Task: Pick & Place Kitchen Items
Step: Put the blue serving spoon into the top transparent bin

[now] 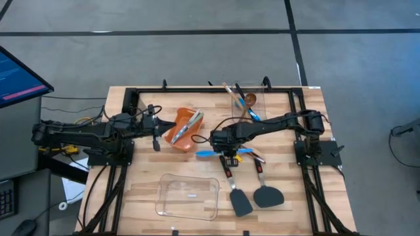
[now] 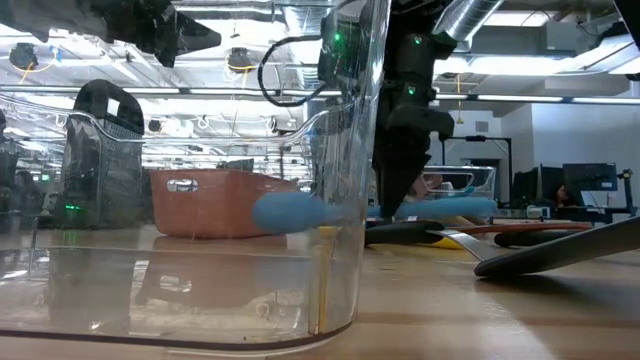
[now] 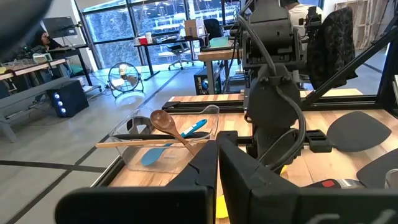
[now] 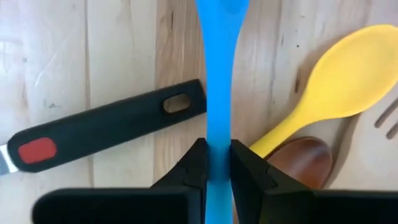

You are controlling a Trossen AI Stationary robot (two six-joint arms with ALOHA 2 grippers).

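Midway: right gripper [image 4: 217, 163] clamps blue spoon [image 4: 218, 93]; some utensils binned, yellow spoon [image 4: 336, 84], spatulas [image 1: 254, 196] remain; left gripper [image 1: 155, 134] shut, idle

A smooth matt blue plastic spoon [image 4: 218, 81], a glossy yellow plastic spoon [image 4: 339, 84] and a matt black-handled spatula [image 4: 106, 132] lie on the pale, grainy wooden-plank table [image 4: 56, 68], beside a clear glossy plastic container [image 1: 187, 196].

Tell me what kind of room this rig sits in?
Probably an open-plan lab or office: desks with office chairs beyond the wooden table, a floor fan, and an exposed ceiling with ducts.
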